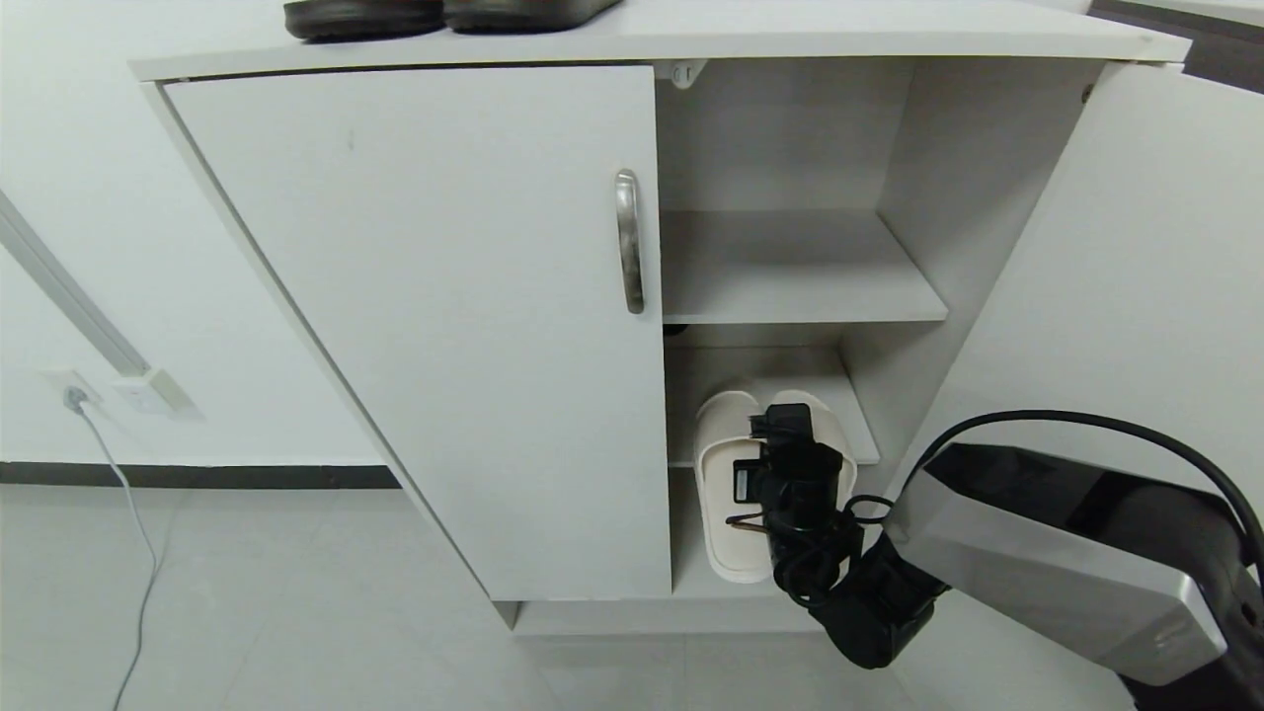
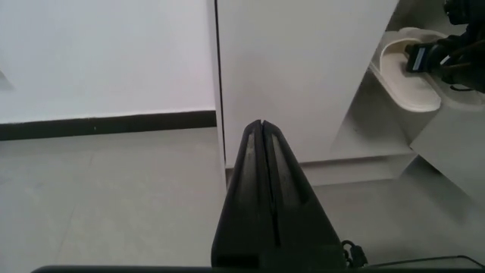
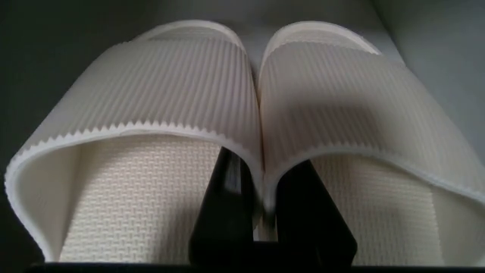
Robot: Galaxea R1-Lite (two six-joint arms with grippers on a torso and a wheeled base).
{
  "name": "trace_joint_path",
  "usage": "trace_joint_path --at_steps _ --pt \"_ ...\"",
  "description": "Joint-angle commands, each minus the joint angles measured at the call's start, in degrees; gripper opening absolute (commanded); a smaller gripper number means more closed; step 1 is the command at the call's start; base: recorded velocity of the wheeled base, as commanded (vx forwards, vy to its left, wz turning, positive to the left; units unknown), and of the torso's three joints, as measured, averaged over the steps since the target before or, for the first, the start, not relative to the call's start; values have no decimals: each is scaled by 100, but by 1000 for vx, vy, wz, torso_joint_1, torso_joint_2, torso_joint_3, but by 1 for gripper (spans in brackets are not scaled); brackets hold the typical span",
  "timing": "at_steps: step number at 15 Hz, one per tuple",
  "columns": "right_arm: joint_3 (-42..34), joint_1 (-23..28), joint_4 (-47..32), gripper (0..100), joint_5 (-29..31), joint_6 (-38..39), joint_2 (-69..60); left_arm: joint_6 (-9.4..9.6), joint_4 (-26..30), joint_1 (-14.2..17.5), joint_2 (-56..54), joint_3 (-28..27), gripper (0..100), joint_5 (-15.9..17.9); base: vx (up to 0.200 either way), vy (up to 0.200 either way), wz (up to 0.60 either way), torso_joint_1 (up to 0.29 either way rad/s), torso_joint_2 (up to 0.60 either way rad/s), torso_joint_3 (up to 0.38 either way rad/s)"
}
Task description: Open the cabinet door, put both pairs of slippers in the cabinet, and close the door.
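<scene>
A pair of white slippers [image 1: 719, 494] [image 3: 182, 83] [image 2: 409, 76] lies side by side at the cabinet's [image 1: 632, 44] lower shelf [image 1: 861, 439], heels sticking out past its front edge. My right gripper [image 1: 782, 420] [image 3: 258, 178] is shut on the white slippers, pinching their two inner walls together under the straps. A pair of dark slippers [image 1: 365, 15] rests on the cabinet top at the left. The right door [image 1: 1136, 276] stands open; the left door [image 1: 425, 326] with its metal handle [image 1: 628, 242] is closed. My left gripper [image 2: 261, 127] is shut and holds nothing, in front of the cabinet.
The upper shelf [image 1: 790, 281] is bare. The open right door stands close beside my right arm. A wall socket [image 1: 74, 395] with a hanging cable is at the left, above the grey tiled floor [image 1: 296, 612].
</scene>
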State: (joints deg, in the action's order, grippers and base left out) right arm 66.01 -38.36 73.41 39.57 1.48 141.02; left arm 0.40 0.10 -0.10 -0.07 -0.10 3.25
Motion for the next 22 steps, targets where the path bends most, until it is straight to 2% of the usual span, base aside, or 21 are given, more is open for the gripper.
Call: trace_joint_path --at_steps 1,5,7,8,13,16,22 --pt "210 13 -55 0 -11 2 189 21 -1 1 7 10 0 0 0 0 0 0 0 0" --pt "773 101 -442 0 -107 28 391 39 -1 1 7 10 0 0 0 0 0 0 0 0" --pt "1177 224 -1057 0 -248 107 409 56 -1 1 7 10 0 0 0 0 0 0 0 0" --pt "1608 321 -1567 0 -380 301 453 48 -1 1 7 10 0 0 0 0 0 0 0 0" --pt "3102 576 -2709 0 -433 345 787 48 -1 1 7 10 0 0 0 0 0 0 0 0" --pt "3480 655 -3078 0 -494 345 848 48 -1 1 7 10 0 0 0 0 0 0 0 0" --pt "3691 743 -3140 0 -538 318 1077 65 -1 1 7 10 0 8 0 0 0 0 0 0"
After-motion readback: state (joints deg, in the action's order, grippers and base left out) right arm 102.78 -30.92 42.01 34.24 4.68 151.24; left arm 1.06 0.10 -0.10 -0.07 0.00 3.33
